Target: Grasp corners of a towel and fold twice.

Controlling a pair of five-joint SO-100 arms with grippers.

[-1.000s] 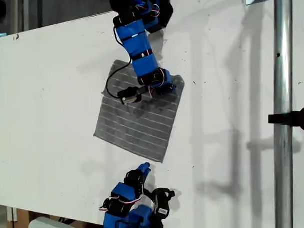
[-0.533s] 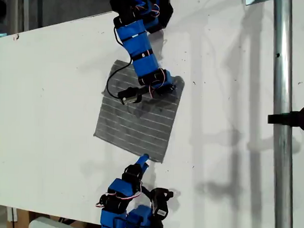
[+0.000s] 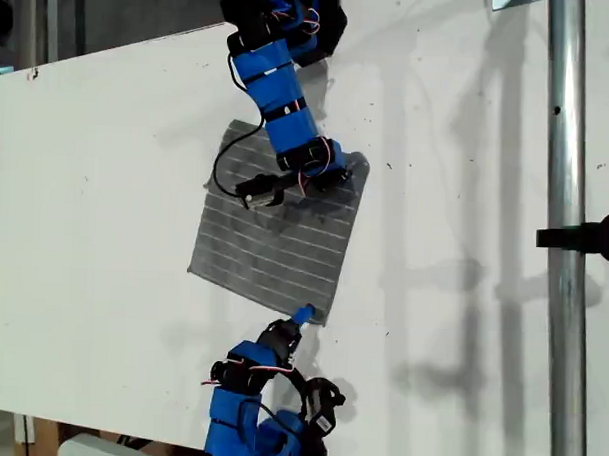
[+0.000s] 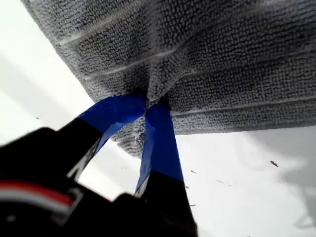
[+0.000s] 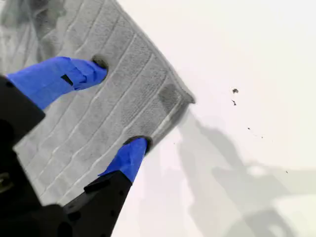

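Fingers (image 4: pixel 158 128) of my first gripper (image 4: pixel 147 104) are pinching a bunched fold at the towel (image 4: pixel 207 64) edge, clenched on the cloth. Second wrist view: my second gripper (image 5: pixel 116 108) is spread, one finger (image 5: pixel 74 74) pressing on the towel (image 5: pixel 98 128), the other at its edge near a corner (image 5: pixel 185 98), nothing clamped. Exterior view: towel (image 3: pixel 274 247) is lying flat mid table (image 3: pixel 106 181); second gripper (image 3: pixel 299 316) is sitting at its lower corner, first gripper (image 3: pixel 321 174) over its upper right part
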